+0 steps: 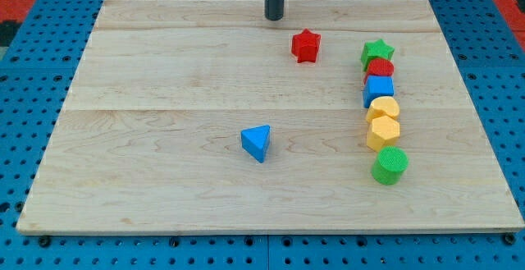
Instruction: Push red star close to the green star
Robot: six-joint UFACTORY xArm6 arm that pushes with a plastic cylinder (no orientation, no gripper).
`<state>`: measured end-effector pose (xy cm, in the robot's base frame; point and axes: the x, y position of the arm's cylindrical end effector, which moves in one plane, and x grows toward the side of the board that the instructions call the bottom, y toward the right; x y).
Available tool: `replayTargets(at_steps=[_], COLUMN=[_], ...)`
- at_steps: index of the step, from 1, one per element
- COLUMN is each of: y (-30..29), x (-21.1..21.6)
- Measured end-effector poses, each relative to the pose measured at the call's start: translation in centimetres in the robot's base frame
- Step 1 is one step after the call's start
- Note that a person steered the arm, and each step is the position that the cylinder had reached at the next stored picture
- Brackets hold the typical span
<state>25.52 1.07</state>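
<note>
My tip [274, 17], a bare rod with no pincer to open or close, sits top centre, just up-left of the red star [306, 46], so it should swing round to that star's left side and push steadily rightward toward the green star [376, 52] heading the right-hand column.

I see a red star [306, 46], green star [376, 52], blue triangle [257, 143], pale wooden board [164, 180] with faint grain, and my tip [274, 17] dark.
</note>
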Motion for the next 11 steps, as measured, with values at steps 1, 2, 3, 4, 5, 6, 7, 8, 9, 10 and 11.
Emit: replayTargets(at_steps=[1, 2, 3, 4, 5, 6, 7, 8, 9, 10, 11], y=[0.0, 0.0, 0.1, 2.9, 2.9, 3.4, 4.3, 7.5, 9.0, 11.0, 13.3], x=[3.7, 5.3, 6.0, 7.2, 7.2, 6.2, 4.4, 4.3, 4.3, 4.3, 1.4])
